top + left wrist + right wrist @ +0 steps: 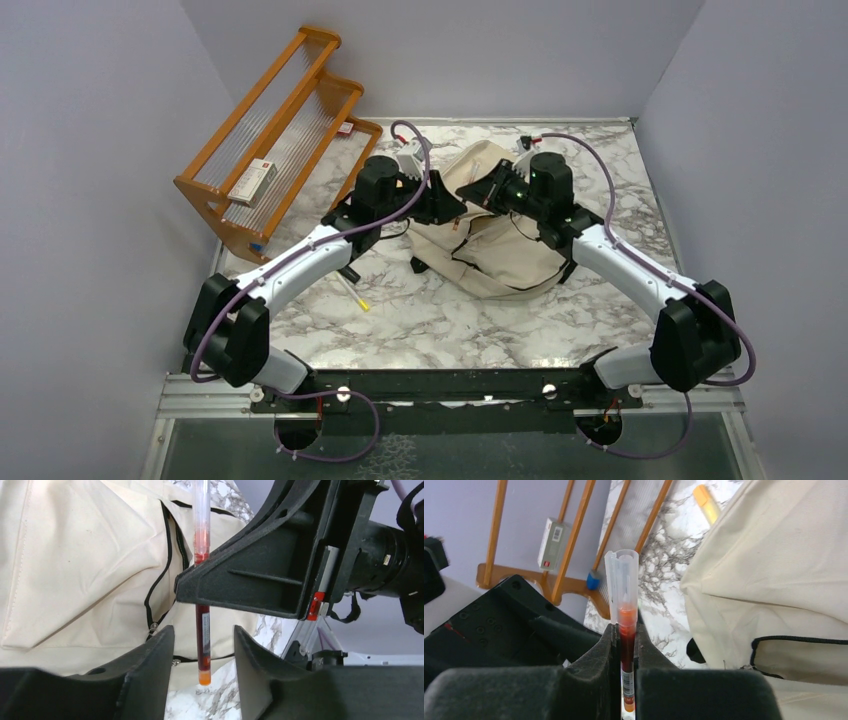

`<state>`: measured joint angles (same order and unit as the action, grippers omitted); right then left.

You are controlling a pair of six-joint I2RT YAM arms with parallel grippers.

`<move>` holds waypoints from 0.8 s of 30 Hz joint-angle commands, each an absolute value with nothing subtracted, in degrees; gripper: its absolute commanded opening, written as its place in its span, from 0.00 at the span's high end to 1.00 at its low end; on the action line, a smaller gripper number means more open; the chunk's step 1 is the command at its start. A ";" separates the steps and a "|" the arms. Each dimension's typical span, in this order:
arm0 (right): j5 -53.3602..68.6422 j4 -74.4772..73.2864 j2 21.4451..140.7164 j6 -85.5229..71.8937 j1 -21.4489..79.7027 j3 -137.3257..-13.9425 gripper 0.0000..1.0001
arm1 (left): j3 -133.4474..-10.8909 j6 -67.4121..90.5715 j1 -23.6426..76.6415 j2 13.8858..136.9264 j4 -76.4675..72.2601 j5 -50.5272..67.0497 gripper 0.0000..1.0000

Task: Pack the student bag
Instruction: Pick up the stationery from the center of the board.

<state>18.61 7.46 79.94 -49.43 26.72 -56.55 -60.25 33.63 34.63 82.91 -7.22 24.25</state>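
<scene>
The student bag (pixel 497 255) is a beige canvas backpack with black zipper lines, lying crumpled at mid-table; it also shows in the left wrist view (pixel 80 565) and the right wrist view (pixel 784 565). My right gripper (pixel 626 647) is shut on a red pen (pixel 627 630) with a clear cap, holding it upright above the bag's left edge. My left gripper (pixel 202 677) is open; its jaws stand on either side of the pen's lower end (pixel 203 635) without touching it. In the top view both grippers, the left (pixel 443 205) and the right (pixel 482 190), meet tip to tip.
A wooden rack (pixel 280 130) stands at the back left with a small white box (pixel 258 180) on it. A thin pen with a yellow tip (pixel 352 292) lies on the marble table left of the bag. A yellow marker (pixel 705 502) lies by the bag.
</scene>
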 commanded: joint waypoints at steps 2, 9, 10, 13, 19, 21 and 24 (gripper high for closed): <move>4.65 -3.16 75.60 -41.57 26.85 -61.65 0.99 | -63.41 29.25 35.34 84.04 -5.09 21.60 0.45; -8.44 -16.72 69.13 -32.92 22.26 -61.76 1.00 | -70.16 18.39 39.22 90.72 2.85 17.34 0.44; -7.99 -18.20 68.50 -32.24 21.00 -61.27 0.99 | -71.22 16.66 39.78 91.72 3.47 17.05 0.44; -3.97 -21.10 66.57 -31.55 16.19 -59.27 0.99 | -74.65 10.69 41.19 95.29 5.49 16.92 0.45; 3.43 -22.33 63.54 -30.62 10.52 -55.73 1.00 | -81.67 -6.70 44.69 101.80 12.03 13.92 0.49; 3.10 -22.81 63.25 -30.73 10.38 -55.49 1.00 | -84.20 -9.85 45.35 103.98 14.35 11.42 0.49; 4.00 -22.92 63.00 -30.76 10.29 -55.66 1.00 | -87.22 -12.24 45.52 107.36 17.62 7.91 0.49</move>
<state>1.08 -21.56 64.58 -31.92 10.55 -55.59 -82.65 -2.83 44.88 103.92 11.44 14.37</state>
